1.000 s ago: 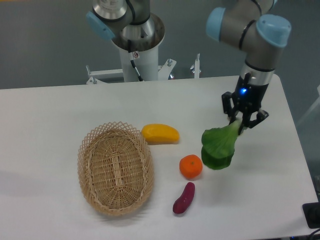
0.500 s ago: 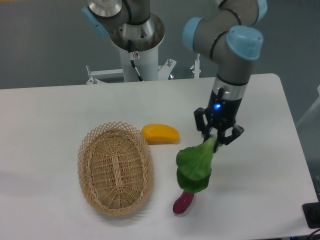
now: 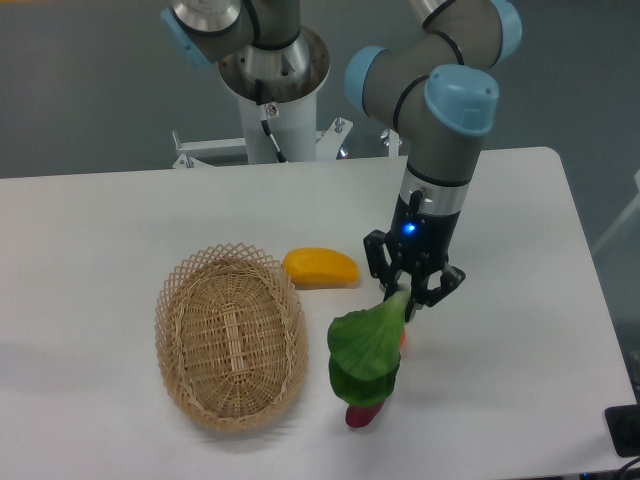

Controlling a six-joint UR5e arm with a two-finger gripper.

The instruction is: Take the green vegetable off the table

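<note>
end effector [image 3: 404,296] clamped on the pale stalk of the green vegetable [image 3: 364,353], leaves hanging down below it, whole thing off the bench [image 3: 100,230]

vs a second ago: arm swung left and toward the front edge, carrying the vegetable with it. It was out on the right side of the bench, beside the orange; now it hangs over the middle, right of the wicker basket [image 3: 231,335]. Grip looks the same across the frames, stalk pinched between the fingers, no slipping that I can see

vegetable now covers most of the orange [image 3: 402,339], only a sliver showing at its right edge, and hides the top of the purple sweet potato [image 3: 360,414], whose lower end pokes out under the leaves. Can't tell whether the leaves brush the sweet potato or just hang in front of it. Yellow mango-like fruit [image 3: 321,268] sits untouched behind, near the basket

meaning: pick looks done, item lifted and held. The move is now a carry, likely heading toward the basket, but that's a guess. Risk: floppy leaves dragging across the sweet potato or orange if the height drops
</note>
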